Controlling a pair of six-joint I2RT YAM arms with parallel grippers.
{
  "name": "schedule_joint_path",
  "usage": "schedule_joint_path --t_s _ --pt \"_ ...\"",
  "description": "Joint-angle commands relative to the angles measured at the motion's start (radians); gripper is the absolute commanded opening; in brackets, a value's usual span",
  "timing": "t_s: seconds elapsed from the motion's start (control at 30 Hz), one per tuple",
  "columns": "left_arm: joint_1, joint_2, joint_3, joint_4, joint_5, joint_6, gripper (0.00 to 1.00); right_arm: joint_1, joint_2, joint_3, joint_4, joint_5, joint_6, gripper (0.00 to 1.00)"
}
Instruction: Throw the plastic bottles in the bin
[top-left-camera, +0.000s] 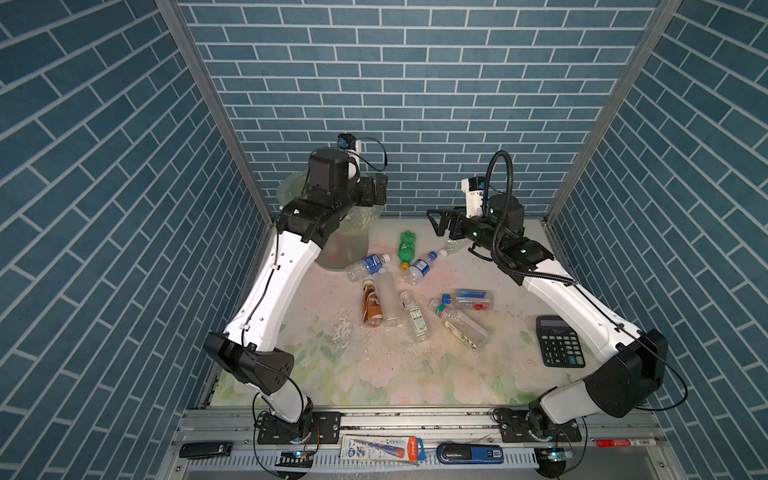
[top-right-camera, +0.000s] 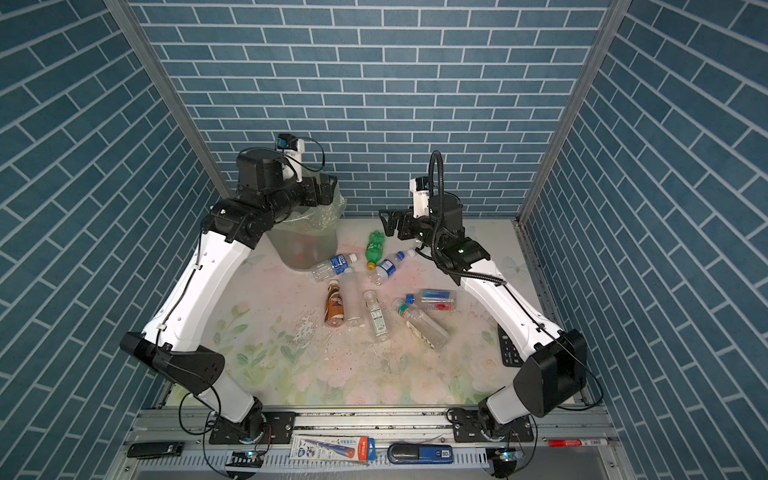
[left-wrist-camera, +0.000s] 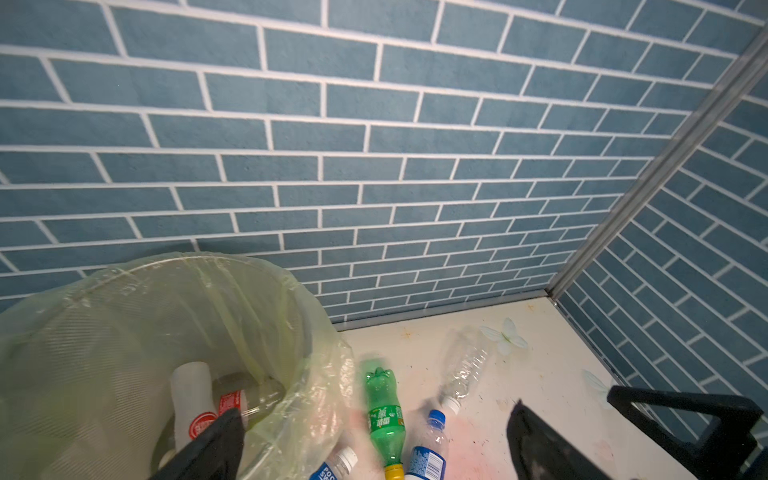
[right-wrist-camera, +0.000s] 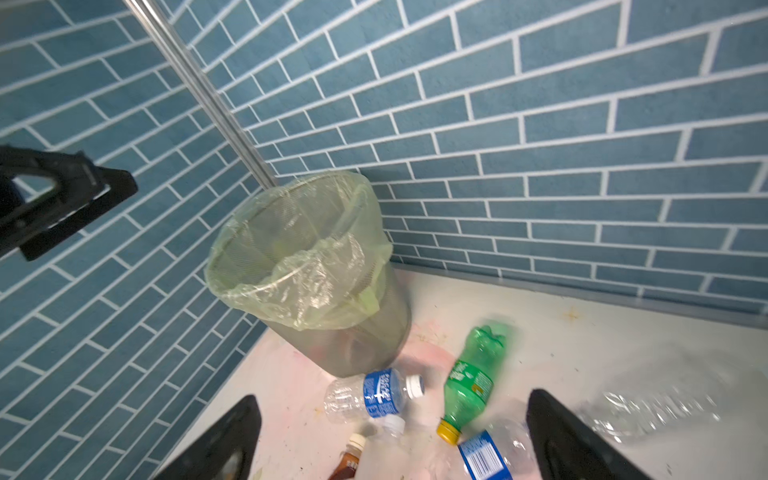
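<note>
Grippers both spread wide, nothing in either. Your left gripper (top-left-camera: 378, 189) hangs above the bin (top-left-camera: 347, 249), straddling its rim on the side that faces the loose bottles. In the left wrist view one finger (left-wrist-camera: 212, 444) sits over the bin's mouth and the other sits outside it.

Inside the bin (seen only from the left wrist): a white bottle (left-wrist-camera: 191, 399) with a red label, and a clear red-labelled bottle (left-wrist-camera: 249, 397) beside it.

Your right gripper (top-left-camera: 440, 222) is well apart from the bin, raised off the table, with its open end turned toward the bin. It is above a crumpled bottle (top-left-camera: 453, 245).

On the table, all lying down:
- A blue-label bottle (top-left-camera: 368, 266) is just beside the bin's foot.
- The green bottle (top-left-camera: 407, 247), yellow-capped, is near the bin.
- A second blue-label bottle (top-left-camera: 424, 264) is just past the green one.
- A brown bottle (top-left-camera: 372, 305) and a frosted bottle (top-left-camera: 388, 297) lie side by side, farther out.
- Three more clear ones lie beyond those.

The calculator (top-left-camera: 559, 340) lies farthest from the bin.
</note>
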Motion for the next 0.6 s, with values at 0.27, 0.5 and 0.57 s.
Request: schedule_joint_path --t_s 0.27,0.5,0.57 --pt "-0.192 -0.062 -0.266 0.090 0.036 -0.046 0.99 -0.085 -0.232 -0.168 -0.288 0.179 0.010 0.99" --pt "-0.258 -0.130 -0.506 0.204 0.132 -0.174 0.99 -0.090 -0.330 -0.326 -0.430 0.232 0.044 0.97" --pt "-0.268 -0.158 -0.580 0.229 0.156 -0.206 0.99 -0.089 -0.346 -0.376 -0.443 0.221 0.062 0.97"
